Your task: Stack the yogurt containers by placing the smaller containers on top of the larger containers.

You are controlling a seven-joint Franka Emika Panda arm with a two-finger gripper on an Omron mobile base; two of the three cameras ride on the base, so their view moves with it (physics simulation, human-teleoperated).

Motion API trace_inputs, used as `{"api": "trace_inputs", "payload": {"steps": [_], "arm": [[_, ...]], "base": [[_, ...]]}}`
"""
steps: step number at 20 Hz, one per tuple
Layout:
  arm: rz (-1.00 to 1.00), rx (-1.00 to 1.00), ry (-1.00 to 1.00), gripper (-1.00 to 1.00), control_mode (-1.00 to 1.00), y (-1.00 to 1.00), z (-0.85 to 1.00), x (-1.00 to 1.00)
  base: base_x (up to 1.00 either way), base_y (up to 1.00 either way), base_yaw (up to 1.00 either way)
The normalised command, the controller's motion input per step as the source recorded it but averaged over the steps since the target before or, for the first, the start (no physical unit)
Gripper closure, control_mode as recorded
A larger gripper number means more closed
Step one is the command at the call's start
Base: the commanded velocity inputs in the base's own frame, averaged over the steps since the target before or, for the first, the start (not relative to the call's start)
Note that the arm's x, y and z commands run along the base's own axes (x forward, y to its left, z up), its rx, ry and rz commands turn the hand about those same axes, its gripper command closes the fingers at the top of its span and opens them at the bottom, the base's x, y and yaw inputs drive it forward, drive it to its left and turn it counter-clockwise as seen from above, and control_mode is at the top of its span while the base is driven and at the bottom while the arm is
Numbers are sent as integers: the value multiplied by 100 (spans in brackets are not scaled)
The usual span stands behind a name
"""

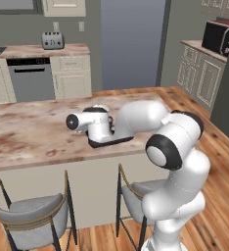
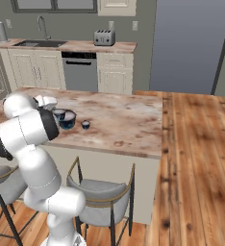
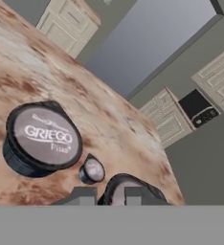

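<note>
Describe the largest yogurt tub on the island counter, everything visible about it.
The largest yogurt tub is round, with dark blue sides and a flat pale grey lid printed "GRIEGO". It stands upright on the marbled counter, closed, nothing stacked on it. The tiny tub sits close beside it, seemingly not touching. In the right base view it appears dark blue near the arm.

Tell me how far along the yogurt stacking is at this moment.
Nothing is stacked yet: the largest container, the tiny container and the medium container all sit separately on the island counter. In hand: the gripper sits low right at the medium container, grip unclear. Both smaller containers remain to be placed.
</note>
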Motion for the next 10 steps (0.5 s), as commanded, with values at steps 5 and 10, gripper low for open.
{"api": "trace_inputs", "payload": {"steps": [5,10], "arm": [[0,0,0,100,-100,0,-1,24],[0,0,0,100,-100,2,-8,24]], "base": [[0,0,0],[0,0,0]]}}
